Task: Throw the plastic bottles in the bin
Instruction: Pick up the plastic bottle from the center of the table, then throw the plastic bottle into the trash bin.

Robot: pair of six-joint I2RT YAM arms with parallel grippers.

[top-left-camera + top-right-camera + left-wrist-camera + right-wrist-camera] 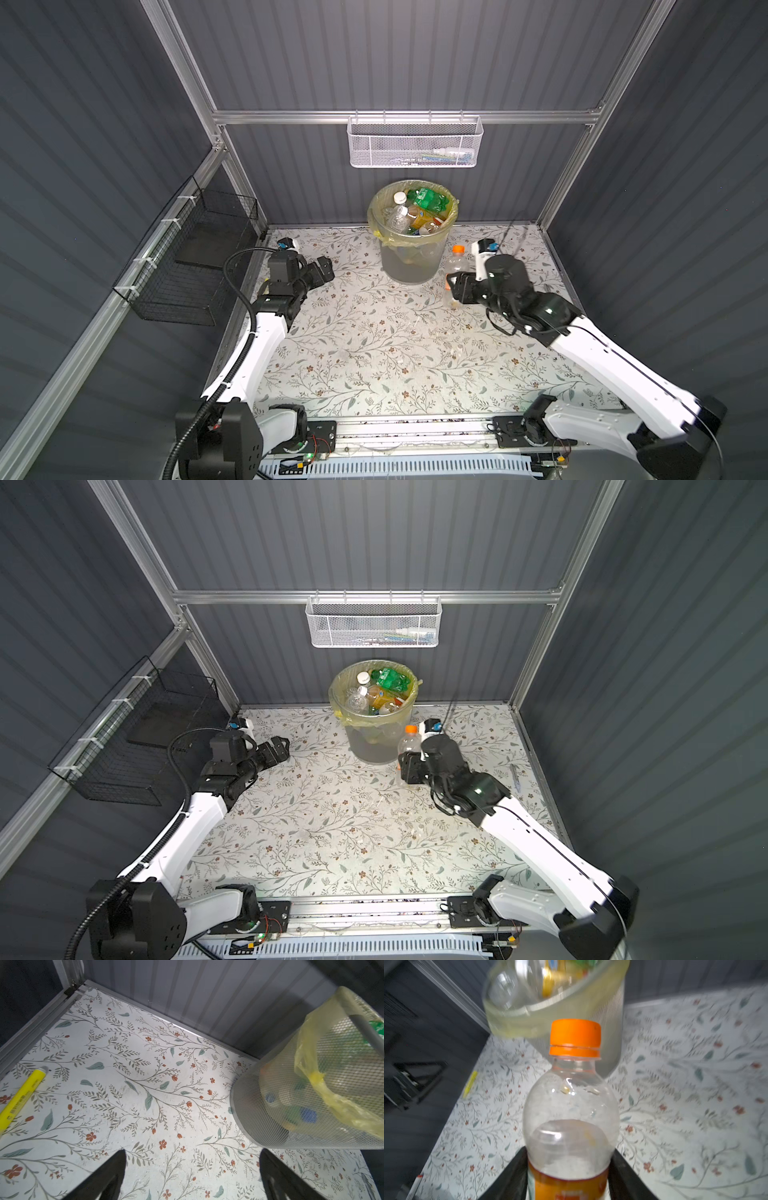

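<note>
A clear plastic bottle (454, 266) (409, 744) (571, 1105) with an orange cap and orange label is held upright in the air just right of the bin. My right gripper (455, 286) (405, 769) (570, 1150) is shut on its labelled body, one finger on each side. Its base is clear of the table. The bin (407, 266) (372, 746) (270, 1105) (612, 1022), grey with a yellowish bag, stands at the back middle. Several plastic bottles (415, 208) (382, 688), clear, green and amber, fill it. My left gripper (326, 268) (281, 746) (192, 1152) hangs open and empty left of the bin.
A yellow marker (20, 1097) (470, 1083) lies by the left wall near the left gripper. A pen (515, 777) lies near the right wall. On the back rail hangs a white mesh basket (415, 141); a black wire basket (187, 266) is on the left wall.
</note>
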